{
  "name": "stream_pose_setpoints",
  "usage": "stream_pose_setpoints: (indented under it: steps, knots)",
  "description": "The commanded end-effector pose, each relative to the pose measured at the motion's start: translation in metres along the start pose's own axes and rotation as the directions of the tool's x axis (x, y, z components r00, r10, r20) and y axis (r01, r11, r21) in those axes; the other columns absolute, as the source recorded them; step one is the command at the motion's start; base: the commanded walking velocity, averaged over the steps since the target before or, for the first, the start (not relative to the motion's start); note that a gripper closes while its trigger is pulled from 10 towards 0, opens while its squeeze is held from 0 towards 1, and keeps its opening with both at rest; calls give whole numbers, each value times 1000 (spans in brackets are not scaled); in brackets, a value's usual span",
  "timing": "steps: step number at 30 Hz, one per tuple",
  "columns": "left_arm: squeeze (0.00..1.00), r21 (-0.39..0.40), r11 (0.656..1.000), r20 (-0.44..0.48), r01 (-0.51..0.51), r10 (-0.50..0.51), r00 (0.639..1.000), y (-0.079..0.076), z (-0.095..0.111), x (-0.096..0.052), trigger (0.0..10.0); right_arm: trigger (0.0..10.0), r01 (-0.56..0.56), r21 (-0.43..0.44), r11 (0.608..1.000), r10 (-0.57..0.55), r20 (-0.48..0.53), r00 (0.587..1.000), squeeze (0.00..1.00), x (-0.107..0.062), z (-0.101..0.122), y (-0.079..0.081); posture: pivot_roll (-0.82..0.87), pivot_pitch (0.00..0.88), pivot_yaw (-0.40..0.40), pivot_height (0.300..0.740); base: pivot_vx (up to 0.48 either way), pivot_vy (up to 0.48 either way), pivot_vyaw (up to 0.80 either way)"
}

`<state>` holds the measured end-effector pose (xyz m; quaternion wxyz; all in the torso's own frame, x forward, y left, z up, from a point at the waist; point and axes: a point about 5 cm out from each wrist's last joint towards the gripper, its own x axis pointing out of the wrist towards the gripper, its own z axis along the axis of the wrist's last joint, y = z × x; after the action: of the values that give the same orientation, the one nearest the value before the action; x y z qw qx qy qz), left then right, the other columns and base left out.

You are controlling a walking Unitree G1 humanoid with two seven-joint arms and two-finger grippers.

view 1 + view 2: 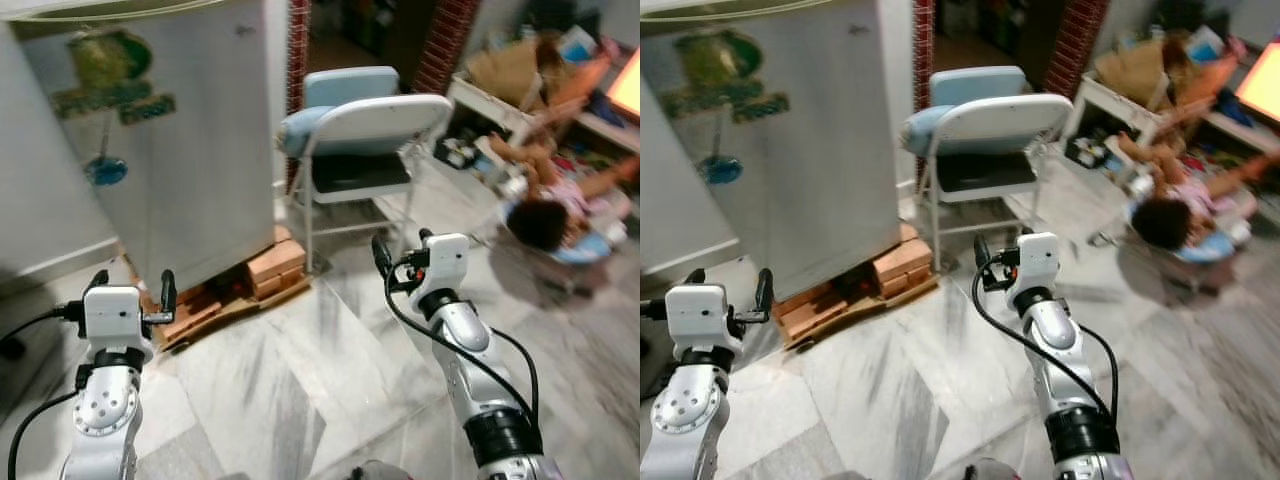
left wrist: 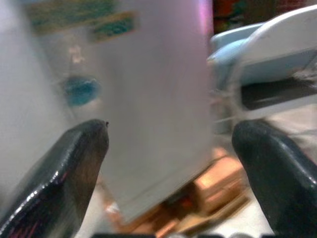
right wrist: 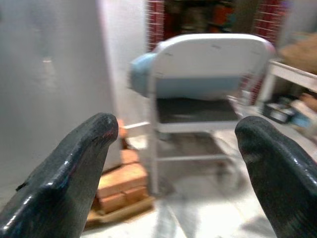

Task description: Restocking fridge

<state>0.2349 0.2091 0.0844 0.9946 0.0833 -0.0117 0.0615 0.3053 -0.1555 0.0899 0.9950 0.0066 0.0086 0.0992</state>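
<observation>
My left gripper [image 1: 133, 285] is raised with its black fingers spread wide, holding nothing — just ahead of it stands the tall grey metal fridge [image 1: 190, 150], door shut, on a low wooden pallet with bricks [image 1: 250, 280]. My right gripper [image 1: 398, 252] is wide too and empty; beyond it sits a pale blue folding metal chair [image 1: 355, 130] — beside the fridge.

Both silver arms are reaching forward at about the same height, wrists level. The left tool [image 1: 133, 287] is pointing ahead with its two black fingers [image 2: 74, 168] standing wide apart and holding nothing. The right tool [image 1: 399, 251] is doing likewise, its fingers [image 3: 74, 168] spread wide and empty, black cables looping along each forearm.
</observation>
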Motion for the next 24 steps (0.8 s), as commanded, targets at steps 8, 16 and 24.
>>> stream_pose_setpoints:
  steps: [8, 16, 24]
  knots:
    - [0, 19, 1000, -25, -18, 18, 1000, 7, -6, -6, 10000, 10000, 2, 8, 1000, -2, 12, 1000, 0, 1, 3, 2, 32, 37, 3, 740, 0, 446, -800]
    - [0, 18, 1000, -34, -21, 22, 999, 7, -8, -8, 10000, 10000, -3, 6, 1000, 3, 17, 1000, 0, 1, 2, 4, 35, 39, 3, 740, 0, 456, -700]
    - [0, 20, 1000, -43, -24, 24, 999, 5, -11, -9, 10000, 10000, -8, 5, 1000, 8, 20, 1000, 0, 0, 3, 4, 34, 40, -4, 740, 0, 466, 0]
